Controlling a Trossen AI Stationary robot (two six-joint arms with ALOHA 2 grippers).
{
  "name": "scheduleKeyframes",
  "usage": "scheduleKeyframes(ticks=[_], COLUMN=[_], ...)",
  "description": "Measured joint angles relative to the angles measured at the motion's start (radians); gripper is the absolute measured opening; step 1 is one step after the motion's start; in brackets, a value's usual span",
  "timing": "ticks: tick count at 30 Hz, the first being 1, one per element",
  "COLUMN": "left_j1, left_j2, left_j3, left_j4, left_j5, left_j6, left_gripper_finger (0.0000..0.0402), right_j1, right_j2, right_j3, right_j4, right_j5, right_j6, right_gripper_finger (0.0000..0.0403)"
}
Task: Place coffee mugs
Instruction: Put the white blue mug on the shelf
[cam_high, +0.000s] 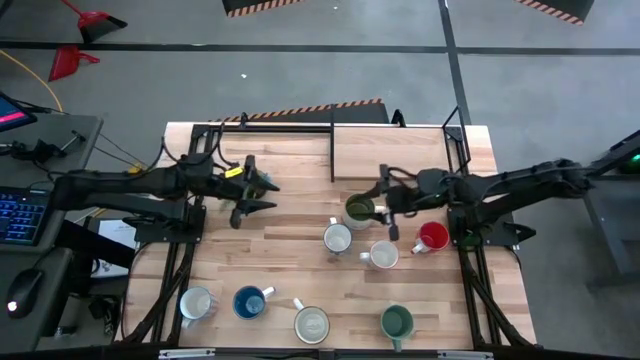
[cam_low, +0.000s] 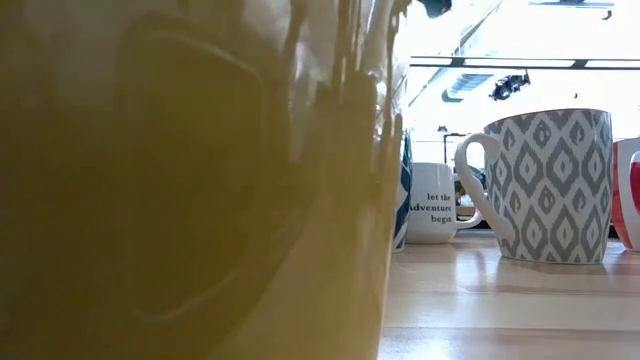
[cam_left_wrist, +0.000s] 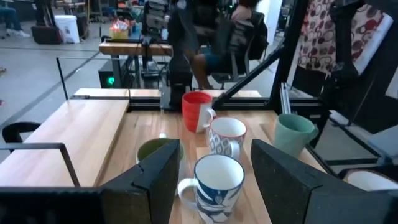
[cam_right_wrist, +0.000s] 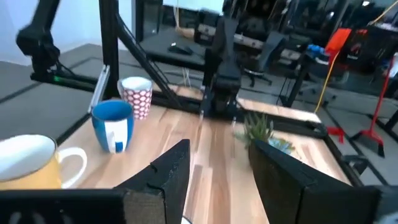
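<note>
Several coffee mugs stand upright on the wooden table (cam_high: 290, 250). Right of the middle are an olive green mug (cam_high: 358, 210), a white mug with blue pattern (cam_high: 337, 238), a grey-patterned mug (cam_high: 383, 255) and a red mug (cam_high: 432, 237). Along the near edge stand a dotted white mug (cam_high: 197, 303), a blue mug (cam_high: 250, 302), a cream mug (cam_high: 312, 323) and a teal green mug (cam_high: 397, 321). My left gripper (cam_high: 258, 195) hangs open over the table's left part, pointing at the middle group (cam_left_wrist: 214, 183). My right gripper (cam_high: 388, 203) hangs open beside the olive mug, above it.
A small green plant sprig (cam_right_wrist: 258, 127) lies on the table near my left gripper. A raised wooden board (cam_high: 410, 150) with a dark frame takes up the far right of the table. Bare wood lies between the left gripper and the middle mugs.
</note>
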Motion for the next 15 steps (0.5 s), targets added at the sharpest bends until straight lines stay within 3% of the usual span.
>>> scheduleKeyframes(ticks=[8, 15], left_j1=[0.000, 0.000], left_j2=[0.062, 0.105], left_j3=[0.000, 0.000], left_j4=[0.017, 0.025], left_j5=[-0.039, -0.057], left_j6=[-0.010, -0.018], left_gripper_finger=[0.0186, 0.0186], right_j1=[0.003, 0.015], right_j2=[0.054, 0.122], right_j3=[0.002, 0.162], right_j4=[0.016, -0.212], right_j5=[0.022, 0.040], right_j6=[0.023, 0.017], right_gripper_finger=[0.0158, 0.0158])
